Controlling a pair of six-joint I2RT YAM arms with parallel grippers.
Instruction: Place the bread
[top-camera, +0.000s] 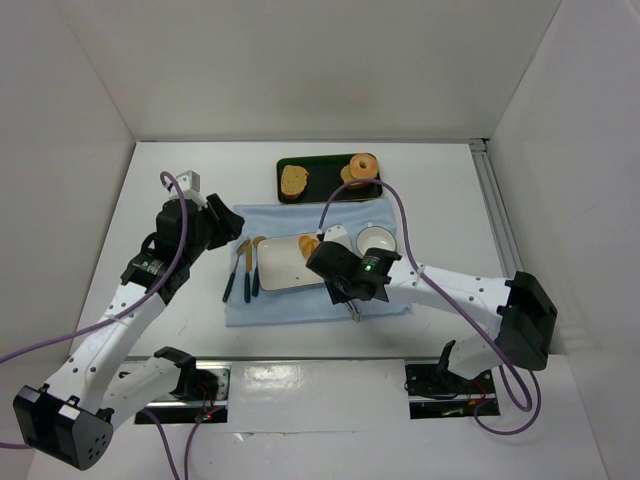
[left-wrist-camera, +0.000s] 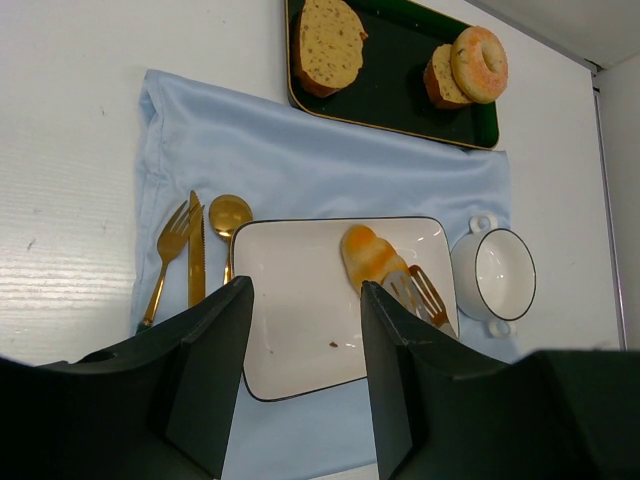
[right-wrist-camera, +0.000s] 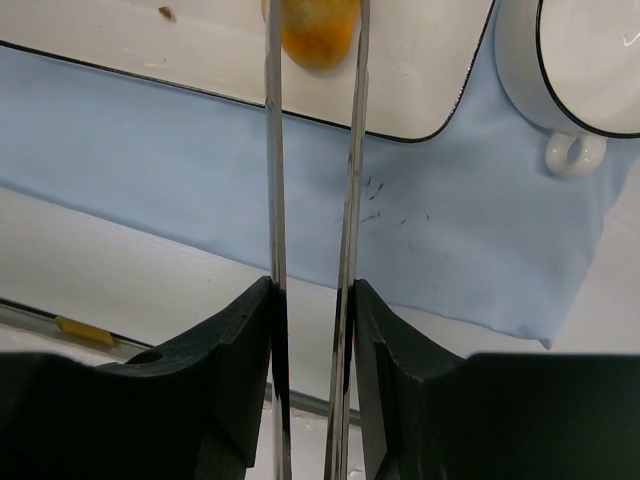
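right gripper (right-wrist-camera: 312, 305) clamps tongs (right-wrist-camera: 272, 150) pinching bread (right-wrist-camera: 315, 30) on plate (right-wrist-camera: 420, 60); left gripper (left-wrist-camera: 305, 310) wide

I work on a smooth white counter (top-camera: 450, 190) boxed in by plain white panels: a back wall (top-camera: 300, 70), a left wall (top-camera: 50, 180) and a right wall (top-camera: 580, 150). A silver metal rail (top-camera: 497, 215) runs along the counter's right edge. The light is soft and even.
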